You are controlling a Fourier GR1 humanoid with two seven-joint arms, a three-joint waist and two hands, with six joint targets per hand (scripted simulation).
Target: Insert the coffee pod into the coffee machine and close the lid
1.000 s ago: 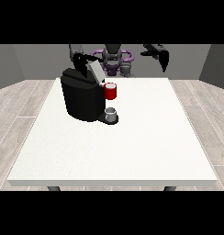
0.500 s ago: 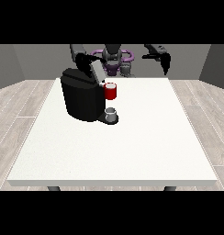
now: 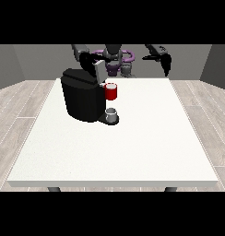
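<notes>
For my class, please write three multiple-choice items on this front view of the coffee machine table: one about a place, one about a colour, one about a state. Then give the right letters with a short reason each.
1. Where on the white table does the coffee machine stand?
A. at the view's left, in the far part
B. at the near right corner
C. at the middle of the near edge

2. What colour is the pod holder at the machine's front?
A. green
B. red
C. yellow

3. How is the hand at the view's right placed?
A. resting flat on the table
B. raised above the table's far edge, touching nothing
C. pressed on the machine's lid

Answers: 1 A, the black machine sits left of the middle, towards the robot. 2 B, the pod holder is plainly red, above the small grey cup. 3 B, that hand hangs in the air, well apart from the machine.
</notes>
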